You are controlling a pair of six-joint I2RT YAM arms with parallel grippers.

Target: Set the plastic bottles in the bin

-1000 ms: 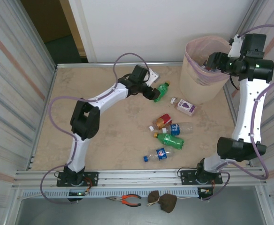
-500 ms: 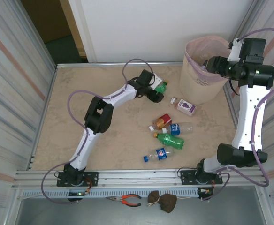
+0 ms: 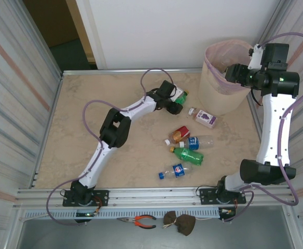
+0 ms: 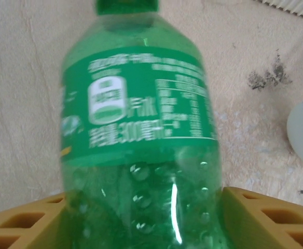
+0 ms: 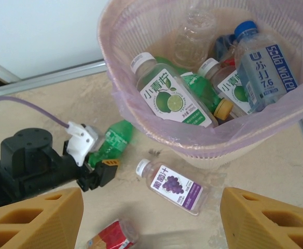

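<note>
A green bottle [image 3: 180, 97] [image 4: 136, 140] [image 5: 115, 139] lies on the table left of the bin [image 3: 217, 92] [image 5: 156, 132]. My left gripper [image 3: 174, 107] [image 4: 141, 212] [image 5: 97, 162] is closing on its lower body, with a yellow finger against each side. My right gripper [image 3: 232, 72] [image 5: 151, 207] hangs open and empty over the bin's near rim. Several bottles lie inside the bin. On the table lie a purple-label bottle [image 3: 205, 118] [image 5: 177, 187], a red-label bottle [image 3: 180, 134] [image 5: 112, 236], a blue-label bottle [image 3: 198, 141], another green bottle [image 3: 188, 154] and a small blue-capped bottle [image 3: 176, 171].
The bin stands in the far right corner against the metal side wall [image 3: 297, 31]. Metal rails [image 3: 156, 194] frame the table on all sides. Orange-handled pliers [image 3: 140, 221] lie below the front rail. A dark smudge [image 4: 265, 75] marks the table near the green bottle.
My left arm has stretched further right to the green bottle, and its jaws have narrowed onto it. My right gripper has shifted slightly over the bin.
</note>
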